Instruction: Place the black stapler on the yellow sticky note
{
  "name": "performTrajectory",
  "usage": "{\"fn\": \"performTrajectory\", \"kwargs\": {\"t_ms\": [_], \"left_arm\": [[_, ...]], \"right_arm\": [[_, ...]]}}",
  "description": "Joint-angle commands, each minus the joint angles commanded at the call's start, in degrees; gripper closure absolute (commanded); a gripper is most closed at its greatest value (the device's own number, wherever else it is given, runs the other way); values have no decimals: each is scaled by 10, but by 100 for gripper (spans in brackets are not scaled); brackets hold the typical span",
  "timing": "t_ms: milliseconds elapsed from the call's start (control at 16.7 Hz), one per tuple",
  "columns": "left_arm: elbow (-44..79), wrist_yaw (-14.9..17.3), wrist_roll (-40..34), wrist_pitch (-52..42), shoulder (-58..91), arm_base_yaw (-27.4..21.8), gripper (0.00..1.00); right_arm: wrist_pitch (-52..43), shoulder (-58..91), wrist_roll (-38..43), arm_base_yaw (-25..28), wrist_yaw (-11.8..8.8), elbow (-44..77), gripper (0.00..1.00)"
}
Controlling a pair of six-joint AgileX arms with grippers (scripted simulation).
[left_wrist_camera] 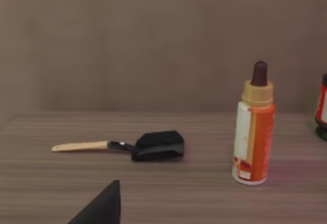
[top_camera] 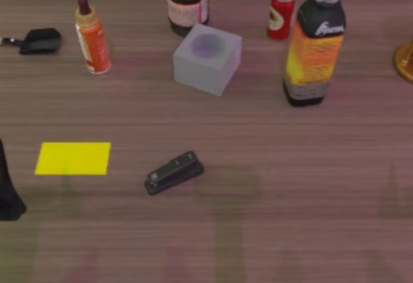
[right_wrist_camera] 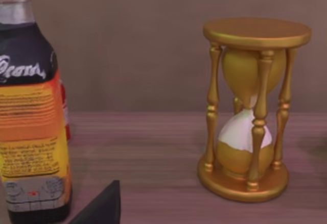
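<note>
Fingers of neither arm show clearly: only a dark tip of the left gripper (left_wrist_camera: 102,206) pokes into the left wrist view, another of the right gripper (right_wrist_camera: 102,206) into the right wrist view, so I cannot tell whether either pair is apart or together. At the top view's left edge sits the left arm (top_camera: 8,189), parked. On the wooden surface (top_camera: 290,186) the black stapler (top_camera: 173,173) lies at a slant, untouched, near the yellow sticky note (top_camera: 73,158) to its left but apart from it. Farther back stand an orange dropper bottle (top_camera: 93,37), a grey cube (top_camera: 207,58), a red can (top_camera: 281,13), a tall sauce bottle (top_camera: 314,44) and a golden hourglass (right_wrist_camera: 251,109).
</note>
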Motion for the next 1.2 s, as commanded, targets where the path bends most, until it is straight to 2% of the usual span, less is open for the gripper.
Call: {"fn": "performTrajectory", "kwargs": {"t_ms": [240, 480, 1200], "left_arm": [[17, 1, 6, -13, 17, -7, 0], [121, 1, 36, -88, 125, -44, 0], [662, -1, 197, -486, 803, -228, 0]], "right_arm": [[0, 0, 0, 0, 0, 0, 0], [0, 0, 0, 0, 0, 0, 0], [0, 0, 0, 0, 0, 0, 0]]}}
